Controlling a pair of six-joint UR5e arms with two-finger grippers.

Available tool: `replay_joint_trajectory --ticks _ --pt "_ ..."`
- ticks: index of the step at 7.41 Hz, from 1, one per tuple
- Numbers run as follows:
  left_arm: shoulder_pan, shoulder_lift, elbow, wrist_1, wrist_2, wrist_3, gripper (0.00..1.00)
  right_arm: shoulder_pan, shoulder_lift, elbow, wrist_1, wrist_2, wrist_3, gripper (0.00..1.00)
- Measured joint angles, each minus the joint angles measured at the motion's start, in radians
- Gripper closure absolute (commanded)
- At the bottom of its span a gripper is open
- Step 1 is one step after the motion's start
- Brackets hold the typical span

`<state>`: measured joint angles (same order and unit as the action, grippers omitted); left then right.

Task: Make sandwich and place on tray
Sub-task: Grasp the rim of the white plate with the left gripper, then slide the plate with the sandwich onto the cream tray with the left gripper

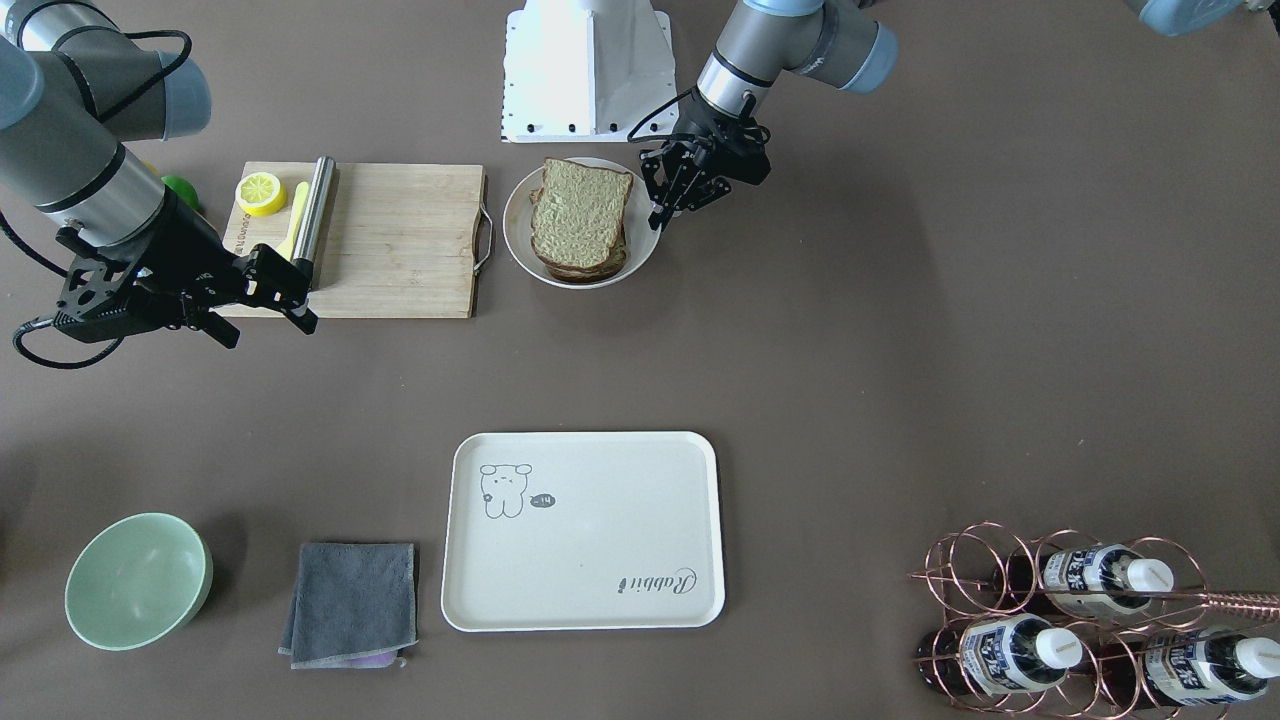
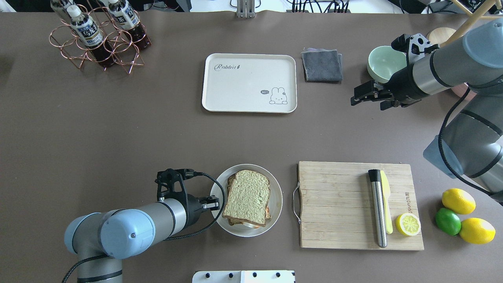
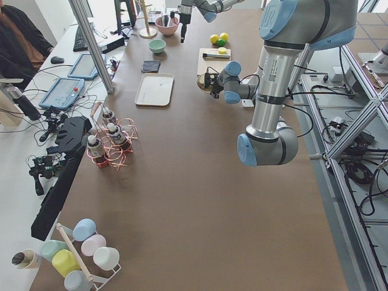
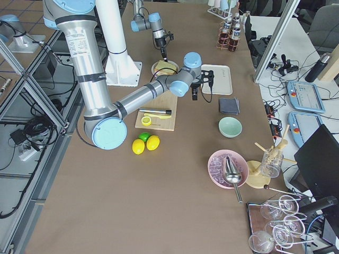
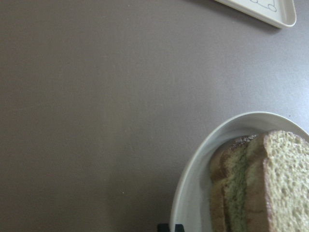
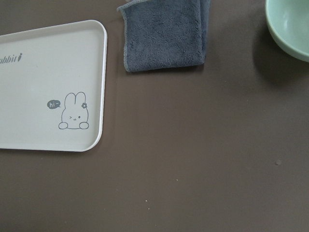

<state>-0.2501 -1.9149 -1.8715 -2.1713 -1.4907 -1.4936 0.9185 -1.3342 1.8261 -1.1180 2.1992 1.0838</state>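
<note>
The sandwich [image 2: 247,196], two tan bread slices with a bit of egg showing at its near edge, lies on a round white plate [image 2: 277,196]; both show in the front view too, the sandwich [image 1: 580,215] on the plate [image 1: 515,215]. My left gripper [image 2: 210,202] hovers at the plate's left rim, fingers close together, holding it; the left wrist view shows the sandwich [image 5: 270,183]. The cream tray [image 2: 249,82] lies empty at the table's far middle. My right gripper [image 2: 355,98] is open and empty in the air, right of the tray [image 6: 38,96].
A wooden cutting board [image 2: 338,204] right of the plate holds a steel-handled knife [image 2: 378,208] and a lemon half [image 2: 408,224]. Lemons and a lime [image 2: 458,200] lie to the right of it. A grey cloth [image 2: 322,65], green bowl [image 2: 383,63] and bottle rack [image 2: 98,35] stand along the far side.
</note>
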Motion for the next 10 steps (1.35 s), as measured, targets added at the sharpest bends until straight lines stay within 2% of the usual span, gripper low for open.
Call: replay_joint_trajectory --ticks 3,6,10 --pt "-0.071 -0.028 -0.030 0.004 -0.054 -0.130 1.00 0.006 -0.006 0.003 0.002 0.008 -0.001 0.00" --pt "-0.146 -0.119 0.000 0.074 -0.066 -0.295 1.00 0.010 -0.009 0.005 0.003 0.019 -0.001 0.00" --pt "-0.245 -0.258 0.207 0.087 -0.063 -0.346 1.00 0.011 -0.009 0.005 0.003 0.024 -0.001 0.00"
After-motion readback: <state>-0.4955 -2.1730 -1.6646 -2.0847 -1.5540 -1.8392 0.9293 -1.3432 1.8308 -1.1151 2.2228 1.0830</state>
